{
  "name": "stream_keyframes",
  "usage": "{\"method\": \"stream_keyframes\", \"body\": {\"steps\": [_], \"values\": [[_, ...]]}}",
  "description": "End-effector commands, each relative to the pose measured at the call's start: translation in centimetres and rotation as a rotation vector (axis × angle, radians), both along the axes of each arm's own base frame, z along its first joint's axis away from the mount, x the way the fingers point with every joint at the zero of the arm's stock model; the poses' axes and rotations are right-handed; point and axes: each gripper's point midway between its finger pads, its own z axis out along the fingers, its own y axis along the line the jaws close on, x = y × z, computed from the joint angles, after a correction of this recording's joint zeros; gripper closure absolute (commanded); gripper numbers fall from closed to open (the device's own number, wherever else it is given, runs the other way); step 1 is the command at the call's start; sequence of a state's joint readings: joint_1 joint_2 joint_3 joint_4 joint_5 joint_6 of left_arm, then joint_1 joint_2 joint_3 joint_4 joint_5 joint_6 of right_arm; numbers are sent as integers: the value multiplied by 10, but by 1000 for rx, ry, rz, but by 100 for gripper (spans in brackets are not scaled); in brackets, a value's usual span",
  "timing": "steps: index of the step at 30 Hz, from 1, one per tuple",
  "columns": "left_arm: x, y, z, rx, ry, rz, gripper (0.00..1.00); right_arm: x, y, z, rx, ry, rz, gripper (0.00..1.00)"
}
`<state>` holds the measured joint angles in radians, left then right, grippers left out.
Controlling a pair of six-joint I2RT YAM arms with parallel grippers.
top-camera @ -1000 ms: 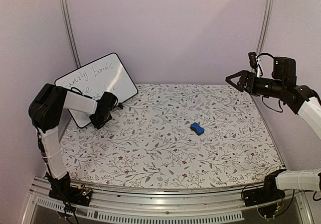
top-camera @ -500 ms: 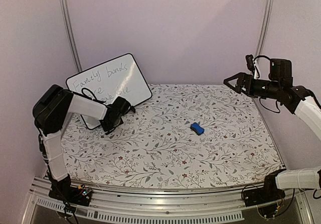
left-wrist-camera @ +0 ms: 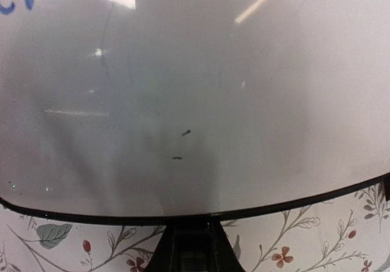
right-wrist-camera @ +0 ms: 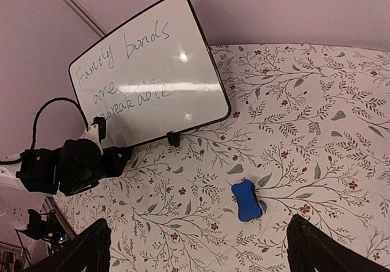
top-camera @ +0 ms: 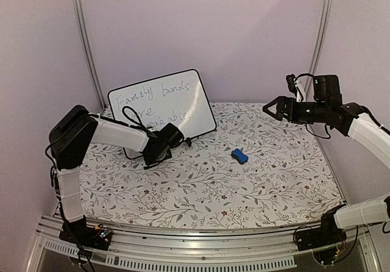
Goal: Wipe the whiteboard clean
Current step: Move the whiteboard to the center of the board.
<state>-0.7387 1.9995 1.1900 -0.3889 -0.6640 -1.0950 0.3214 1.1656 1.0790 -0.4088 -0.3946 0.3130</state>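
We are looking at the board (top-camera: 161, 101), which is standing tilted back at the back left of the table (top-camera: 274, 180), its face with dark writing (top-camera: 155, 104) facing the arms. The left gripper (top-camera: 159, 151) is pinching the board's lower rim near its left corner, nearly closed on the thin edge. In the left wrist view we are seeing its dark fingers (left-wrist-camera: 195, 250) meeting the black rim at bottom centre, with the white face filling everything above. A small black foot (top-camera: 187, 141) is sticking down from the rim just right of that grip; we cannot tell whether it is touching the table. The blue eraser (top-camera: 239, 156) is lying on the table, well apart from the board and from both grippers. The right gripper (top-camera: 272, 109) is hanging in the air above the table's back right, pointing left, spread wide and holding nothing, well apart from the board.
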Motion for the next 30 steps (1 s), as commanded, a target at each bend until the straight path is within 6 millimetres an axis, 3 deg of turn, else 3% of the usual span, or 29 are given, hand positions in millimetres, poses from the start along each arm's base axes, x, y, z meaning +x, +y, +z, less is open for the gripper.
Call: {"method": "stream_keyframes", "body": {"steps": [1,9,14,23,30], "values": [[-14,-38,-2,-5,27,-68,100,1,4,-31,-101,51,-8,1],[-31,-74,-17,-31,69,-82,100,3,7,-58,-159,96,-14,1],[-38,-91,-15,-53,69,-100,99,4,8,-70,-178,120,-10,1],[-48,-114,-19,-76,83,-145,77,5,12,-93,-216,157,-3,1],[-54,-114,-21,-89,92,-162,63,3,20,-114,-246,176,33,1]]}}
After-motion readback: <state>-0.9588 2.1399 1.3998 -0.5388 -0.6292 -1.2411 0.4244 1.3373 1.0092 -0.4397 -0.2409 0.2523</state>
